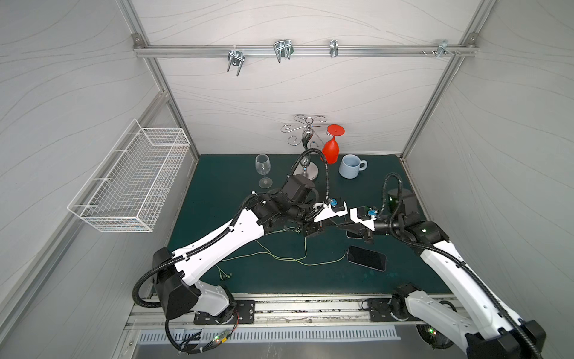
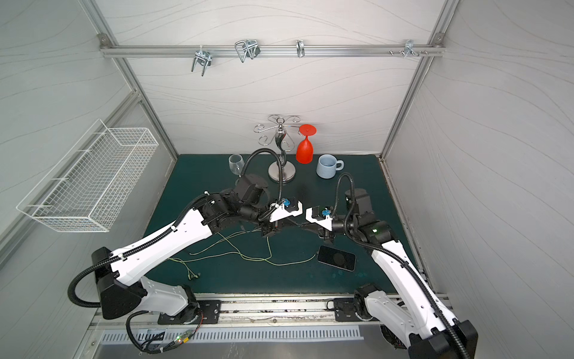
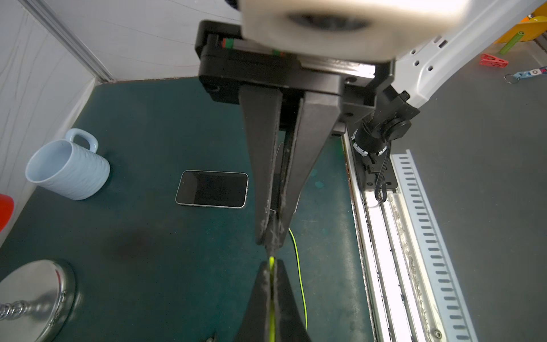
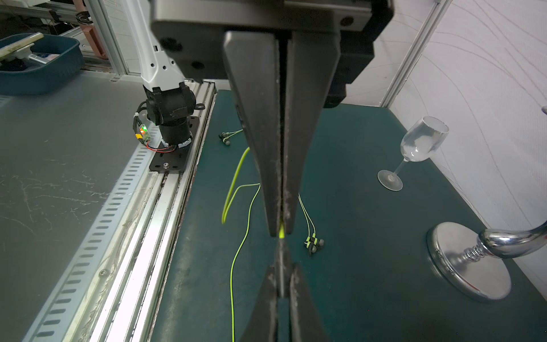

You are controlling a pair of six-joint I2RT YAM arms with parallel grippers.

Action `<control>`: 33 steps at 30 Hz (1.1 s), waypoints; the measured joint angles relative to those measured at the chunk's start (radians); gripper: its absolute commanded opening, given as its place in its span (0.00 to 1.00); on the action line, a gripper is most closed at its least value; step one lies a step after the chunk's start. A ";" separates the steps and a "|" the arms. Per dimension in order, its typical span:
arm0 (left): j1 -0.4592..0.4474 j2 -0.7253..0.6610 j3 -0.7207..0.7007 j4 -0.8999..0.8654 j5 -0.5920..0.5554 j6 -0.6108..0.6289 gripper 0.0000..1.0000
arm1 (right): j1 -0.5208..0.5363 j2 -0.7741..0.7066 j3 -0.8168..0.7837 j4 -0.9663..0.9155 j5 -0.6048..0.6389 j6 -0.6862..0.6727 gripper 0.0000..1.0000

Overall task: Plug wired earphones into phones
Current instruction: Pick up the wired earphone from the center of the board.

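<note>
**Inspector:** How are the left jaws found?

**Recorder:** They are pressed together on the held earphone cable [image 3: 271,263], which is pinched just behind its dark end [image 4: 282,266].

**Inspector:** And the right jaws?

**Recorder:** They are pressed together as well, and that dark end is gripped by them. The two sets of jaws are set tip to tip, almost touching, above the counter [image 1: 217,192].

**Inspector:** Where is the rest of that cable recorded?

**Recorder:** It is seen hanging from the left jaws down to the counter. A pair of earbuds [image 4: 313,243] is noted on the counter below, just beside the tips.

**Inspector:** The phones?

**Recorder:** One phone [image 3: 211,189] is laid flat, screen up, beside the right jaws on the side of the mug [image 3: 66,165]. The other phone [image 1: 366,258] is laid on their opposite side. Its short edge is reached by the second earphone cable [image 1: 323,263]. Whether that cable is seated cannot be told.
</note>
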 measured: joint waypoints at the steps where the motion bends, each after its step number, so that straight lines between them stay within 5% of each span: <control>1: 0.000 0.000 0.000 0.000 0.002 -0.001 0.00 | 0.001 0.000 0.000 0.000 0.000 0.000 0.08; 6: 0.000 -0.003 -0.008 0.029 0.003 -0.026 0.00 | -0.002 -0.013 -0.012 0.049 0.008 0.049 0.37; 9: 0.000 -0.024 -0.045 0.090 0.005 -0.059 0.00 | -0.028 -0.055 -0.054 0.129 -0.008 0.116 0.40; 21: 0.000 -0.093 -0.112 0.250 0.085 -0.184 0.00 | -0.098 -0.098 -0.096 0.314 -0.142 0.300 0.29; 29: 0.000 -0.093 -0.116 0.276 0.094 -0.198 0.00 | -0.100 -0.095 -0.096 0.359 -0.193 0.341 0.04; 33: 0.001 -0.093 -0.116 0.277 0.091 -0.200 0.03 | -0.100 -0.095 -0.096 0.343 -0.204 0.332 0.00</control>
